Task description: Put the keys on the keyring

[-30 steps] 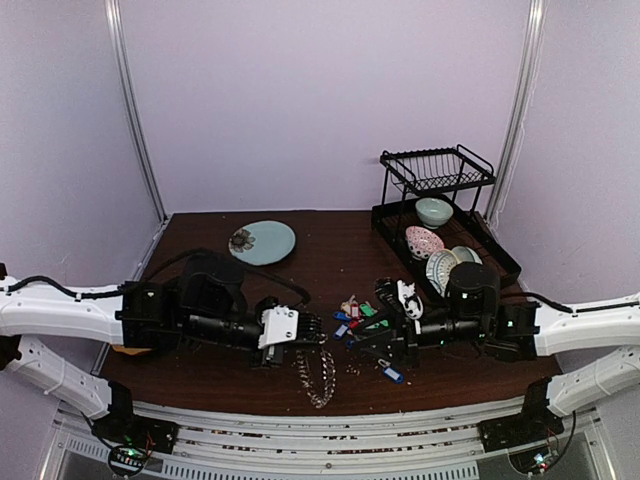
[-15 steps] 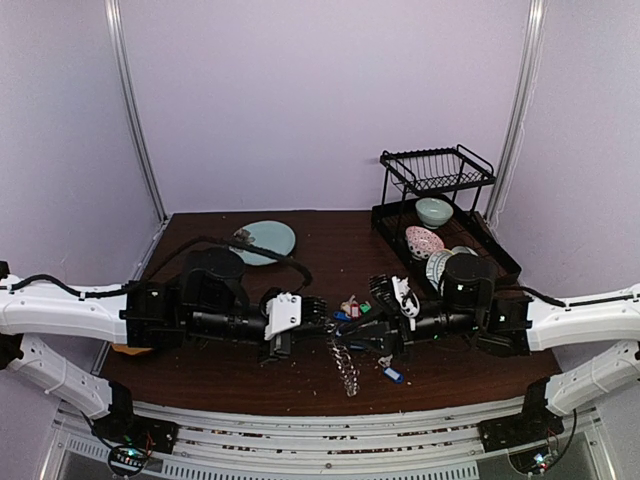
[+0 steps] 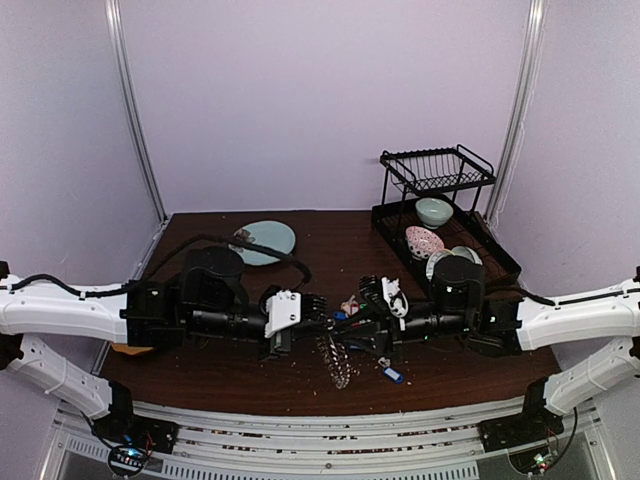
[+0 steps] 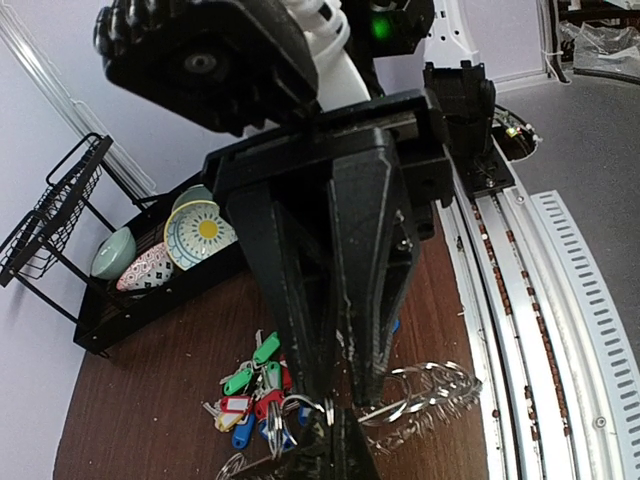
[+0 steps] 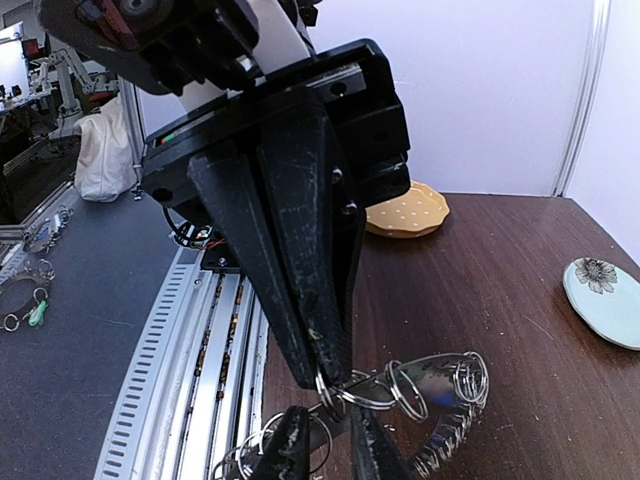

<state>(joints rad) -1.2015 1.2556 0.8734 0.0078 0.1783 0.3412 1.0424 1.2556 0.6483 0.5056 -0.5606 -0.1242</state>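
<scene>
The keyring [image 3: 336,365], a thin wire ring with silvery coils, hangs between my two grippers above the table's front. My left gripper [image 3: 318,318] is shut on its wire; in the left wrist view [image 4: 335,450] the ring [image 4: 440,390] trails to the right. My right gripper [image 3: 345,328] meets it tip to tip, its jaws closed to a narrow gap round the ring wire [image 5: 330,450]; the ring [image 5: 440,385] loops to the right. Tagged keys [image 3: 352,306] lie in a heap behind [image 4: 250,395]. One blue-tagged key [image 3: 391,375] lies alone.
A black dish rack [image 3: 440,170] with bowls [image 3: 424,240] stands at the back right. A pale blue plate [image 3: 262,241] lies at the back left. A yellow dotted dish [image 5: 405,210] lies at the table's left. The slotted rail [image 4: 560,300] runs along the front edge.
My left gripper has kept the hanging keyring almost in place. My right gripper has moved left from the key heap to meet it at the ring.
</scene>
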